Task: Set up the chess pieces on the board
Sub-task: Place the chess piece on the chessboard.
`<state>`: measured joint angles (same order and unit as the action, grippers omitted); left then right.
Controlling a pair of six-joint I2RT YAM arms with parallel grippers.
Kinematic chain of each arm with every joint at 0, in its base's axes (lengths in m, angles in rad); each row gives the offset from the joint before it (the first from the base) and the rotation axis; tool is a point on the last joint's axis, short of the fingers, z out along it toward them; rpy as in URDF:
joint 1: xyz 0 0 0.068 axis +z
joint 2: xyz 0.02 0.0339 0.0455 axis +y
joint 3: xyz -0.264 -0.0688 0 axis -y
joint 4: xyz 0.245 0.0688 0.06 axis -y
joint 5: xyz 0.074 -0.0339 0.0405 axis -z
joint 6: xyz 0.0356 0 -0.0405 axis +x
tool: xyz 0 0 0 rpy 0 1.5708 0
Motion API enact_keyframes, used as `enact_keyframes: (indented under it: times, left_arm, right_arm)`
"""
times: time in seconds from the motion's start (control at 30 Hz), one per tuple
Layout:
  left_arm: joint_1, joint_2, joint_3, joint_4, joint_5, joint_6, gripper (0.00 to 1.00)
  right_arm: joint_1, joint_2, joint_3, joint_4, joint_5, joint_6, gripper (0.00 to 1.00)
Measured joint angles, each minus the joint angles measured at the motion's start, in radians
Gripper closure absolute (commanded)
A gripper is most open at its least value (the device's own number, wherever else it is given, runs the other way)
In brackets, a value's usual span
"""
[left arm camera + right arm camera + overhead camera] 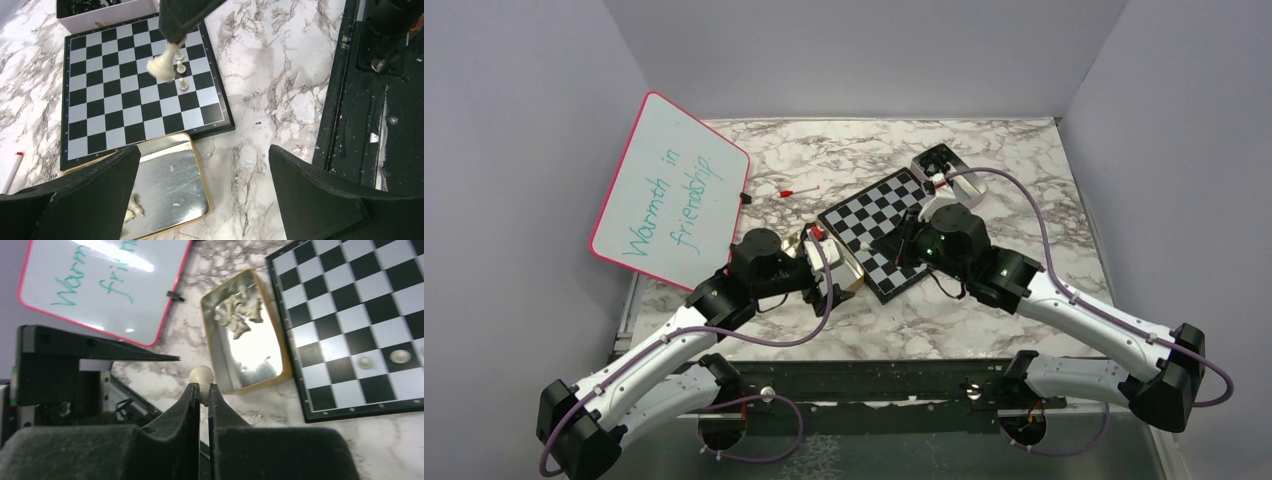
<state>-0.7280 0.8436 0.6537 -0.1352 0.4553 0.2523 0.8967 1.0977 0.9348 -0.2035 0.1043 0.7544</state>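
Observation:
The chequered board [879, 205] lies at mid-table. My right gripper [201, 390] is shut on a pale chess piece [201, 376] and holds it above the board's near-left part; the left wrist view shows that piece [162, 65] hanging under the right gripper's fingers [180, 20]. Three pale pawns [180, 66] [183, 84] stand on the board [115, 100]. My left gripper [200, 200] is open and empty over a gold-rimmed tin [170, 185] holding a few pale pieces [132, 210]. The right wrist view shows several pale pieces [239, 312] in the tin [260, 382].
A box of black pieces [95, 7] sits at the board's far edge. The pink-framed whiteboard [669, 195] leans at the left. A red-capped marker [796, 190] lies behind the board. The black mounting rail [380, 100] runs along the table's near edge.

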Motion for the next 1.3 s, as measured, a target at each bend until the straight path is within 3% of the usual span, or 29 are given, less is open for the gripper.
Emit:
enact_keyframes:
  times: [0.27,0.67,1.3]
  left_arm:
    - [0.000,-0.006,-0.051,0.028,-0.098,-0.036,0.01]
    - [0.000,0.005,0.002,-0.100,-0.501,-0.328,0.01]
    - [0.000,-0.157,-0.029,-0.132,-0.616,-0.357,0.01]
  right_arm:
    - [-0.040,0.066,0.059,-0.177,0.174,-0.111,0.91]
    - [-0.314,0.214,0.136,-0.345,0.174,-0.240,0.91]
    - [-0.461,0.425,0.144,-0.369,0.121,-0.301,0.90]
